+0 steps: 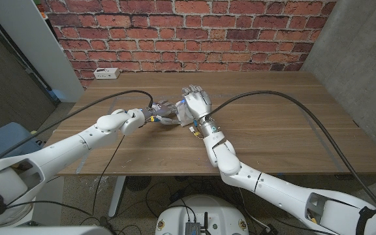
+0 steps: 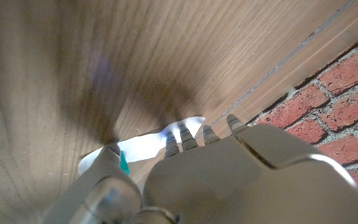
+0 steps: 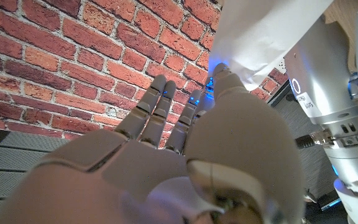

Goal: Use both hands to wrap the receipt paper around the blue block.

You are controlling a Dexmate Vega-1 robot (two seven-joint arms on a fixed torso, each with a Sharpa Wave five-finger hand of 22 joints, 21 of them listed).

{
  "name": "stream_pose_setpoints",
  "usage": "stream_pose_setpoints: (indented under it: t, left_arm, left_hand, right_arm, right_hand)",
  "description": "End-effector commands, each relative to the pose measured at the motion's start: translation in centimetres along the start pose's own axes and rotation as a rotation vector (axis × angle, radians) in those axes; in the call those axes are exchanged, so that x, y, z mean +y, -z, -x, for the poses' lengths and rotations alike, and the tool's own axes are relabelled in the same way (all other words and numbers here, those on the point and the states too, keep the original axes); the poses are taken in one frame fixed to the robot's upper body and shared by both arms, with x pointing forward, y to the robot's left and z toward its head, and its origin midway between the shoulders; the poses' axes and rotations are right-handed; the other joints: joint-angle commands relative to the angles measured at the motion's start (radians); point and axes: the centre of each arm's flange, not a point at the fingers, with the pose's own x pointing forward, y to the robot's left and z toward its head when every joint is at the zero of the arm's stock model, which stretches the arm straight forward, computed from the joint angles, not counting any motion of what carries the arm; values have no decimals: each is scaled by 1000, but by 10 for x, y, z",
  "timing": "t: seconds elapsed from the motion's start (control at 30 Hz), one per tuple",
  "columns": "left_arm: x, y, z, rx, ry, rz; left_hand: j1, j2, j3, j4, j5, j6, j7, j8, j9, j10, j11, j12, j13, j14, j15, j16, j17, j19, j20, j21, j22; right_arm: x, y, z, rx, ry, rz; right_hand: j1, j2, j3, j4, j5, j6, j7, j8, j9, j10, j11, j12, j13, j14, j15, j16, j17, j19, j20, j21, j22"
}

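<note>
from my head i look down on the table (image 1: 279, 124) toward the brick wall (image 1: 188, 32), while both wrist cameras sit tight behind my hands, sharing the receipt paper (image 2: 148, 144).

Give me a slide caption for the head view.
Both robot hands, left hand and right hand, meet over white receipt paper mid-table.

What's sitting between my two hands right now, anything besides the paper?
In the head view, only the white receipt paper shows between the left hand and the right hand. The blue block can't be made out there.
</note>
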Motion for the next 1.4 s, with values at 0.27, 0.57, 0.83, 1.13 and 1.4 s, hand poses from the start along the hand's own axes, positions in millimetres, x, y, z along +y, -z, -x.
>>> stream_pose_setpoints:
  t: [0.27,0.57,0.83,1.13,1.4]
  left_arm:
    - [-2,-4,5,-5,19,11]
    - [-2,-5,7,-2,21,14]
    - [-3,-5,8,2,25,15]
    - [-2,-4,10,6,20,31]
    - [-3,-3,12,10,18,45]
  left_hand:
    - [-1,-7,-8,0,0,-4,-9,-3,4,0,-9,1,4,-6,-5,-2,1,-75,2,-1,2]
    - [-1,-6,-9,0,1,-8,-10,-4,4,0,-9,1,4,-7,-5,-3,1,-75,4,0,2]
    - [-2,-6,-10,-1,2,-11,-7,-4,4,-2,-9,0,4,-8,-5,-3,1,-77,5,-1,2]
    - [-2,-4,-11,-1,3,-10,-6,-2,4,-3,-4,0,4,-8,-7,-3,1,-74,6,1,3]
    - [-2,-1,-11,-1,3,-9,-5,-1,4,-3,-4,1,4,-6,-7,-2,1,-70,5,3,3]
  right_arm:
    - [26,-9,-40,1,-114,26]
    - [35,-9,-52,14,-131,65]
    - [41,-8,-62,22,-158,122]
    - [49,-11,-69,14,-202,116]
    - [57,-19,-75,-3,-250,79]
  right_hand:
    - [-3,3,2,8,-8,34,-37,0,1,18,-4,-3,4,13,-178,-1,3,6,-9,7,3]
    - [-1,0,2,5,-9,35,-39,-2,1,17,-4,-6,6,12,-179,-2,4,2,-9,6,2]
    - [-2,0,2,5,-11,36,-44,-4,0,16,-4,-11,8,11,-178,-3,5,-2,-4,6,2]
    - [-5,1,4,7,-12,36,-46,-7,-1,19,-4,-13,10,15,-176,-5,5,2,1,8,1]
    - [-7,1,7,8,-13,37,-48,-9,-2,21,-2,-16,11,20,-176,-8,2,6,10,11,1]
